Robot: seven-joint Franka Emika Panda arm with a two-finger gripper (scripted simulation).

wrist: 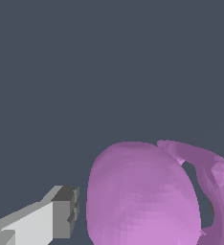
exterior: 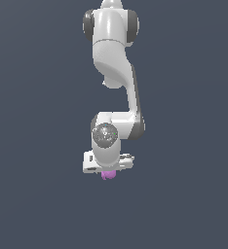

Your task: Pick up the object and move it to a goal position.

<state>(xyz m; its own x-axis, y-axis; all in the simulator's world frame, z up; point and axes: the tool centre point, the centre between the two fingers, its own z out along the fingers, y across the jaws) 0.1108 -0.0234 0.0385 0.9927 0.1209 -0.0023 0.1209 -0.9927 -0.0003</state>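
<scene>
In the exterior view the pink-purple object [exterior: 106, 174] peeks out just under my gripper [exterior: 107, 169], which points down at the end of the white arm and covers most of the object. In the wrist view the object [wrist: 140, 196] is a large rounded lump with a curved ridge [wrist: 214, 182] on one side. One grey-tipped finger [wrist: 66, 210] stands beside the object with a narrow gap between them. The other finger is hidden. The jaws look spread, with the object between them and not gripped.
The ground [exterior: 38, 194] is a plain dark grey surface all around. The white arm [exterior: 113, 53] rises over the gripper in the exterior view. No goal marker shows in either view.
</scene>
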